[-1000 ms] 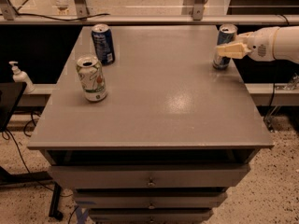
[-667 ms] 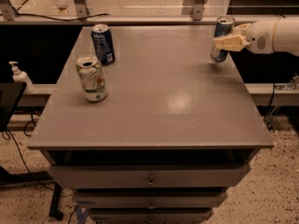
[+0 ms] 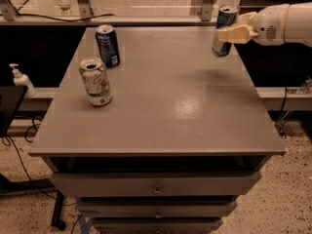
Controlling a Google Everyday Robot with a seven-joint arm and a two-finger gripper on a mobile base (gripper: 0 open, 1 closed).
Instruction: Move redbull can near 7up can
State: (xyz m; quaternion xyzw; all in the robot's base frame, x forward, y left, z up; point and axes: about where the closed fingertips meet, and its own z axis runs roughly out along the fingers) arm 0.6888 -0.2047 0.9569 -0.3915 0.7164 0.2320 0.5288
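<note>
**White Shell, Cream Fingers**

The gripper (image 3: 227, 32) is hanging over the far right corner of the table (image 3: 170, 111). Its fingers (image 3: 235, 33) are showing as flat, blocky pads in a pale cream-yellow. Behind them the wrist housing (image 3: 273, 26) is bulging out as a smooth, rounded white shell, carrying a small round patch of dark dots like a grille on its near face. The arm (image 3: 300, 21) is running off the right edge as a thick white cylinder, shading to grey along its underside.
</note>
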